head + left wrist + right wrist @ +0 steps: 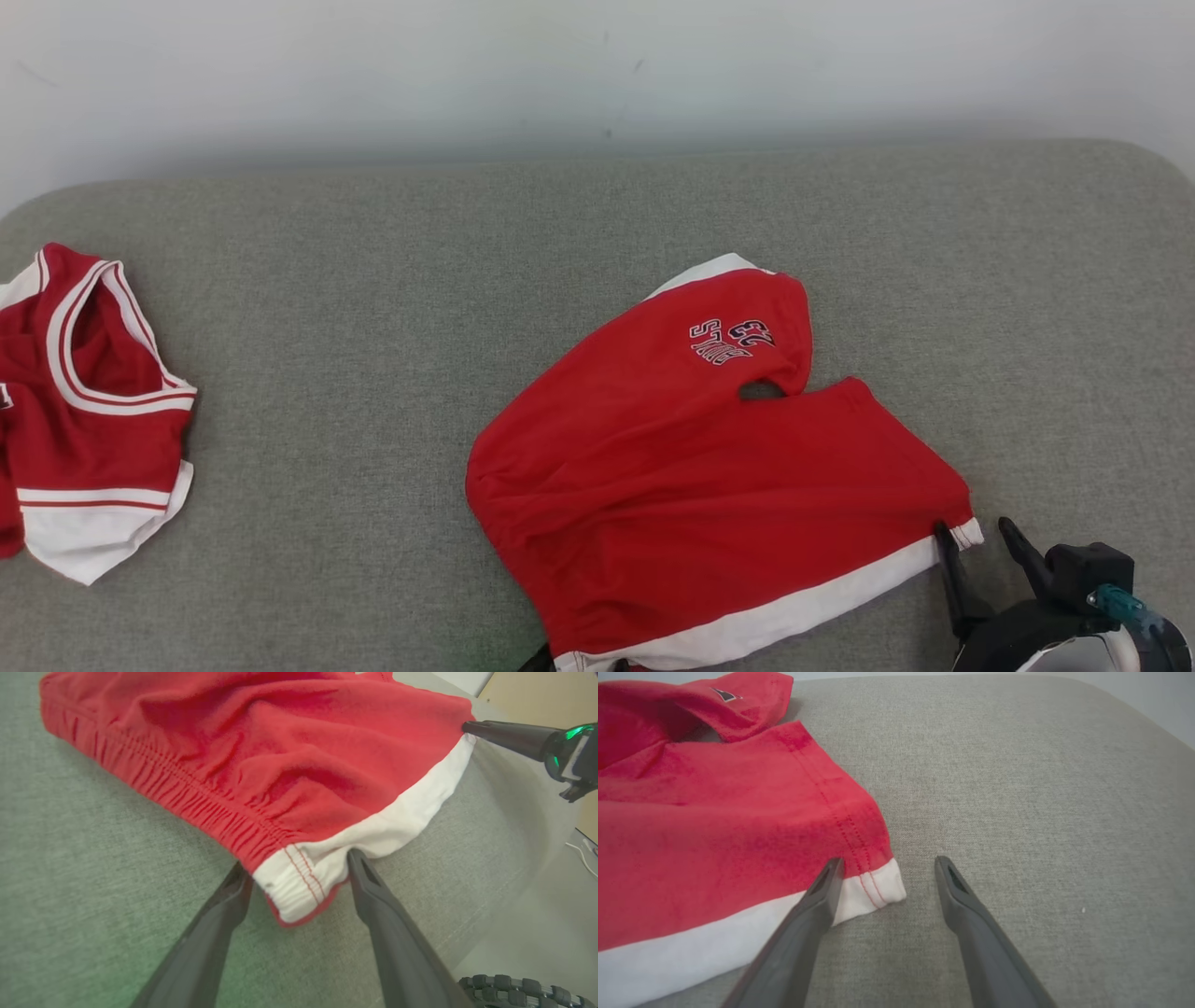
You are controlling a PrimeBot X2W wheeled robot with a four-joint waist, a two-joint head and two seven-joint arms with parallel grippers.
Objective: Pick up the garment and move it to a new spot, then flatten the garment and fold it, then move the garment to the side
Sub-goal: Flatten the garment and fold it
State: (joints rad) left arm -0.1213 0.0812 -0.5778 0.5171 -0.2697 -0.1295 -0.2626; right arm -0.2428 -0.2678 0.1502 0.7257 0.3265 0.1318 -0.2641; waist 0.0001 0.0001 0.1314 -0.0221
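The garment, red shorts with a white band and a small printed logo, lies loosely spread on the grey cushion, right of centre. My left gripper is open, its two fingers straddling the gathered white corner at the waistband end near the front edge. My right gripper is also open at the shorts' other white corner; one finger rests over the hem, the other on bare cushion. In the head view the right gripper sits at the lower right, touching the hem corner.
A second red-and-white garment, a jersey, lies crumpled at the cushion's far left. A pale wall runs behind the cushion. Bare grey cushion stretches between the two garments and right of the shorts. A ridged black wheel shows past the front edge.
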